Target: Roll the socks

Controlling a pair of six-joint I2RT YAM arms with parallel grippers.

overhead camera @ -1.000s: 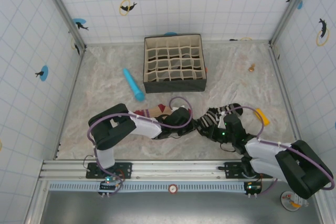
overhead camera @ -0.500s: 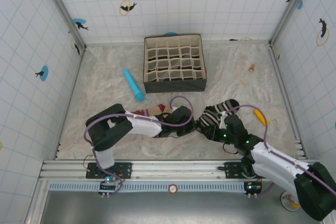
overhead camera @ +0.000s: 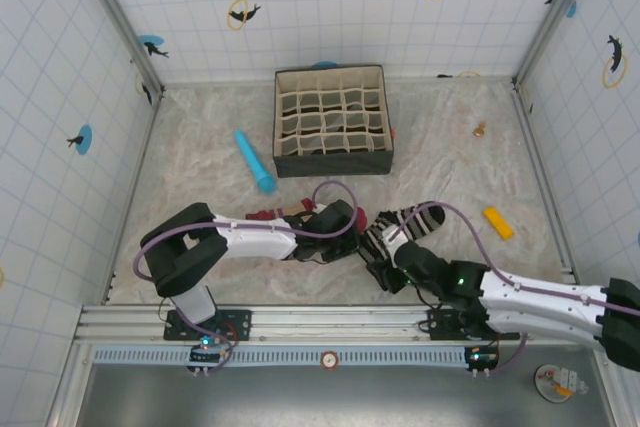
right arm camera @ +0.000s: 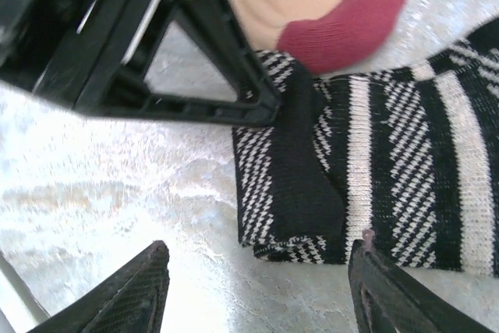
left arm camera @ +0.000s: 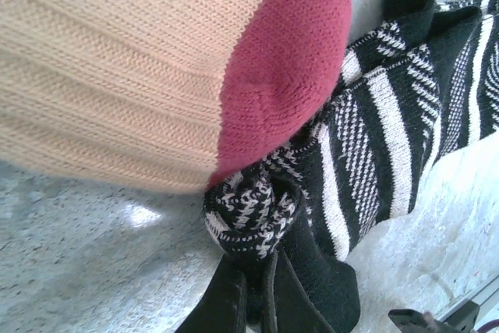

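The right arm reaches leftward along the near edge of the counter. The right jaws stand apart and empty, low over the near end of the striped sock. In the wrist view the two fingers frame that end's doubled-over corner. The sock lies flat on the counter, running up and to the right from there. The left arm comes in from the left. The left jaws are together, clamped on a bunched fold at the striped sock's edge. Beside them lies the peach sock, partly under the left arm, its maroon toe touching the striped one. A yellow block lies off to the right. Farther back are a blue cylinder and a box of small compartments.
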